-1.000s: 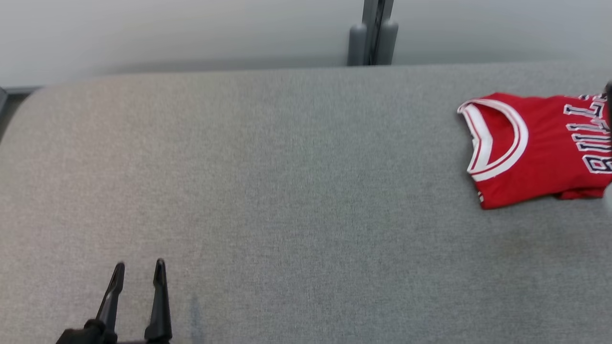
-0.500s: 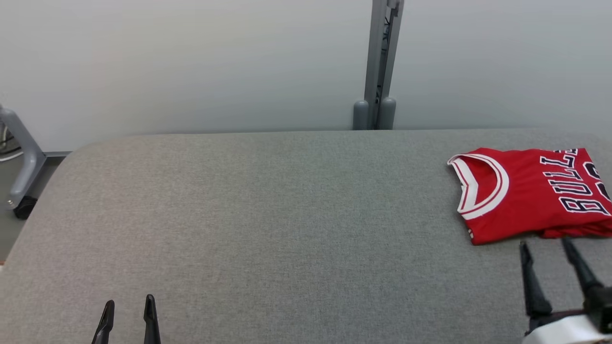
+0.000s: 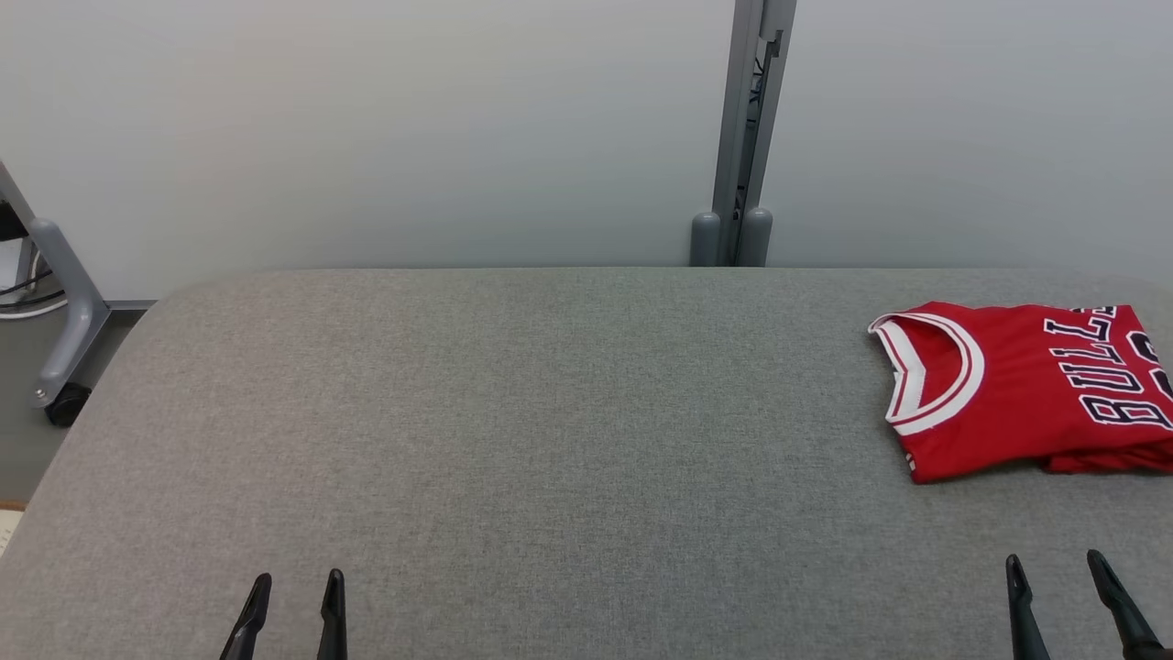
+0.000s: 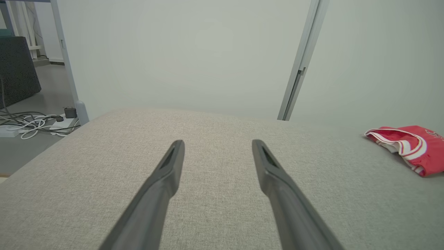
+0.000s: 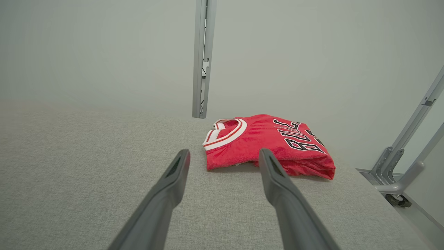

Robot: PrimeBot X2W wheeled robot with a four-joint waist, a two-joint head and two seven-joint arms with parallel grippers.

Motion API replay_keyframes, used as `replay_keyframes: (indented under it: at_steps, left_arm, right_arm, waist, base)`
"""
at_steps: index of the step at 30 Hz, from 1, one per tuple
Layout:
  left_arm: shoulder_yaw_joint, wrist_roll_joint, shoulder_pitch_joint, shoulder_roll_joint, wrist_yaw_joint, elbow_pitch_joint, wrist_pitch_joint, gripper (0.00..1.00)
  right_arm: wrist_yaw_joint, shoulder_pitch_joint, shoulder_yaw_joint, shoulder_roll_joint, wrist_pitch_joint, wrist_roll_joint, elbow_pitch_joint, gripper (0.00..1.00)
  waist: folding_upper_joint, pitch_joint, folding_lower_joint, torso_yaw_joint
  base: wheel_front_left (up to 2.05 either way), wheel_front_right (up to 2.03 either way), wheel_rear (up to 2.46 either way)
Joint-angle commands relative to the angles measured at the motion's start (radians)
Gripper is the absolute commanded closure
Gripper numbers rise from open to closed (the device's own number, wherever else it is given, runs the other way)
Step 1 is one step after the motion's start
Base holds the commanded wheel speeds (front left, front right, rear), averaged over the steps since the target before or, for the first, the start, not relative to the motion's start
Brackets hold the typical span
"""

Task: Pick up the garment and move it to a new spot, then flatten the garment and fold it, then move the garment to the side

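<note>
The garment [image 3: 1026, 390] is a red jersey with a white-trimmed collar and dark lettering, lying folded at the far right of the grey padded table [image 3: 550, 440]. It also shows in the left wrist view as the garment [image 4: 412, 147] and in the right wrist view as the garment [image 5: 267, 144]. My right gripper [image 3: 1054, 573] stands open near the front edge, a short way in front of the jersey and apart from it, holding nothing. My left gripper [image 3: 295, 587] is open at the front left, far from the jersey, with nothing between its fingers.
A grey upright post [image 3: 747, 137] stands against the pale wall behind the table. A grey frame leg with a castor [image 3: 60, 367] sits off the table's left end. Cables [image 4: 31, 121] lie on the floor at the left. Another frame leg [image 5: 406, 163] stands past the right end.
The head view has tilted up, showing more wall. The right gripper has come away from the jersey and drawn back to the front edge. The jersey lies still.
</note>
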Motion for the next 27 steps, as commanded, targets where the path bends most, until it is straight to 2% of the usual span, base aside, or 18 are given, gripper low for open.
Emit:
replay_keyframes:
  at_steps: [1,22,23,27]
  left_arm:
    - [0.000,0.003,-0.014,0.004,-0.004,0.001,-0.002,0.00]
    - [0.015,0.009,-0.016,0.004,-0.032,0.043,-0.002,0.00]
    - [0.011,0.009,-0.010,-0.001,-0.027,0.046,0.000,1.00]
    - [0.006,0.005,0.008,-0.011,-0.027,0.084,0.005,1.00]
  right_arm:
    - [0.000,0.008,-0.005,-0.005,-0.005,0.006,-0.001,0.00]
    - [0.000,-0.038,-0.050,-0.005,-0.005,-0.009,-0.019,0.00]
    - [0.000,-0.028,-0.047,0.000,0.000,-0.005,-0.012,1.00]
    - [0.000,-0.017,-0.044,0.019,0.008,0.000,0.028,1.00]
  waist:
    - [0.0000,0.001,0.0000,-0.003]
    - [0.0000,0.008,0.0000,-0.005]
    - [0.0000,0.008,0.0000,-0.005]
    - [0.0000,0.008,0.0000,-0.005]
  base:
    - [0.00,0.00,0.00]
    - [0.00,0.00,0.00]
    - [0.00,0.00,0.00]
    - [0.00,0.00,0.00]
